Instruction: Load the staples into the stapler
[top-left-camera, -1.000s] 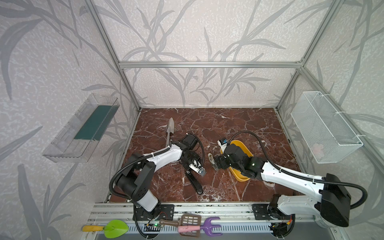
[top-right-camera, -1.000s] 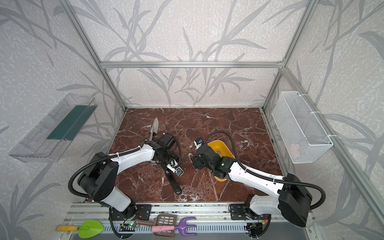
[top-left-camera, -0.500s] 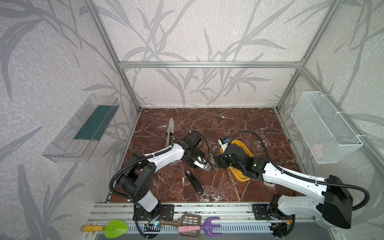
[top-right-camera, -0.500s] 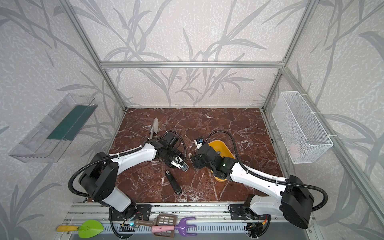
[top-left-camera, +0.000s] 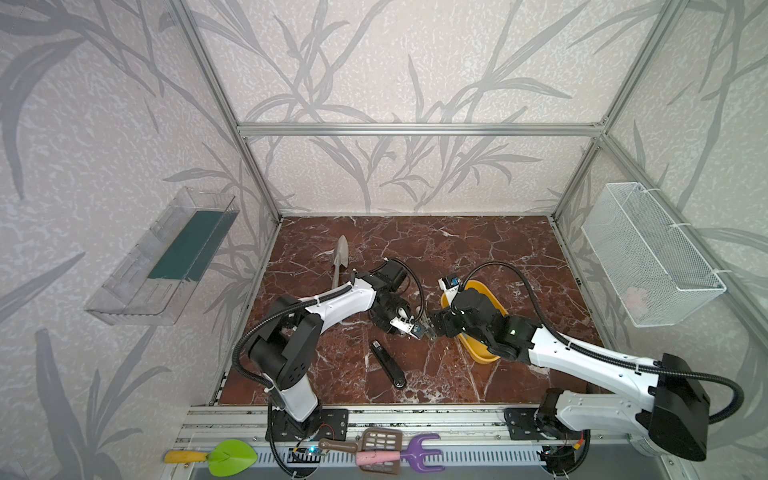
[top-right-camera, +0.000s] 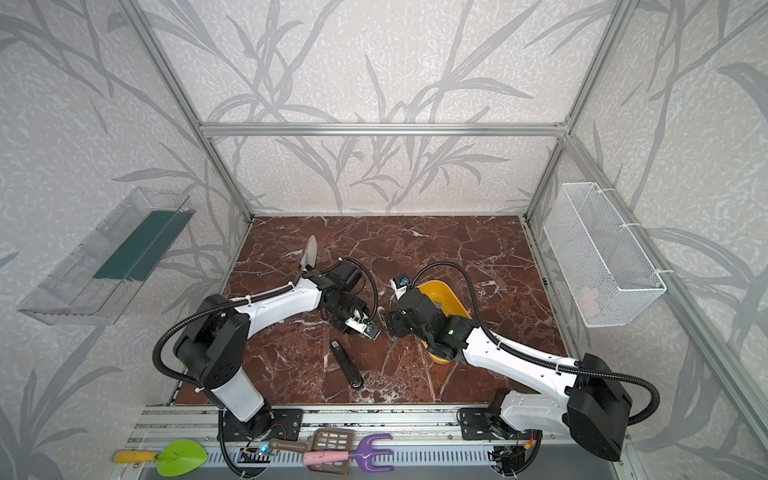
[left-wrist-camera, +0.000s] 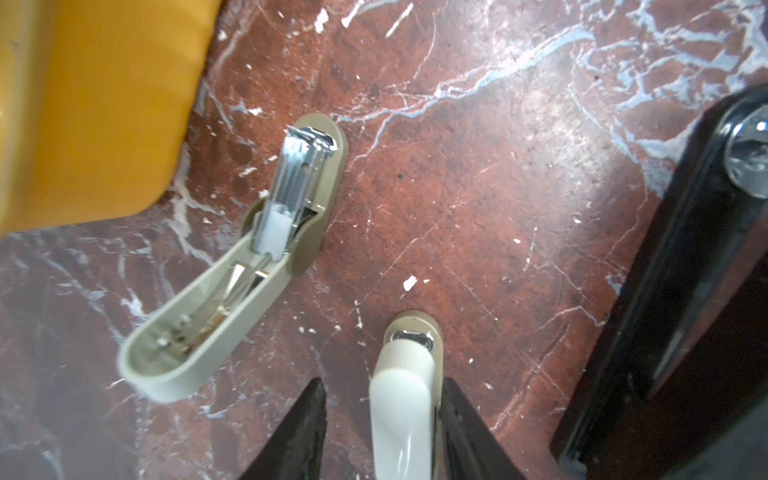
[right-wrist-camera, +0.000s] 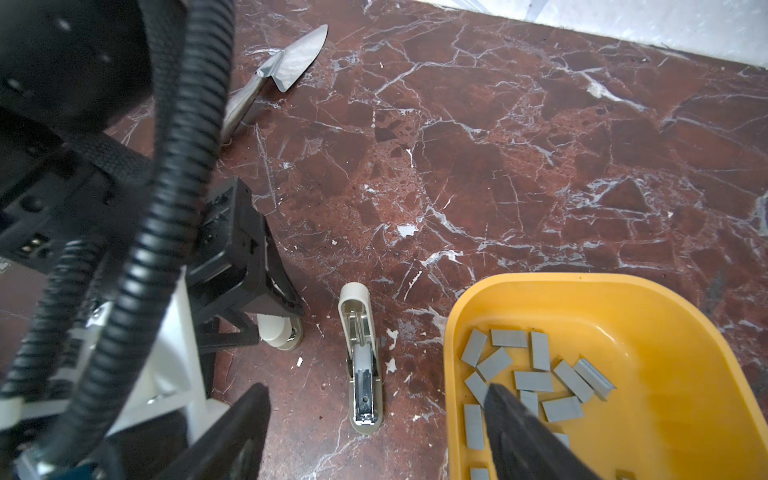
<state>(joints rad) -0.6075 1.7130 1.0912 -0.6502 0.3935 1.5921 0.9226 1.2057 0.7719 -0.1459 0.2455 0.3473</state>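
Your right gripper (right-wrist-camera: 374, 390) hangs released, one finger over the small flat grey staples (right-wrist-camera: 534, 380) in the yellow plastic tray (right-wrist-camera: 540, 277); drop straight onto a single strip lying apart from its neighbours. Your left gripper (left-wrist-camera: 384, 380) straddles a closed beige stapler (left-wrist-camera: 405, 395); whether it grips, I cannot tell. The long slim black stapler (top-left-camera: 388, 365) lies near the front edge of the red-brown marble bench (top-left-camera: 457, 249)

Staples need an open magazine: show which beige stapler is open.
The beige stapler beside the yellow tray, rail bared; the other stapler, straddled by the left gripper, is closed.
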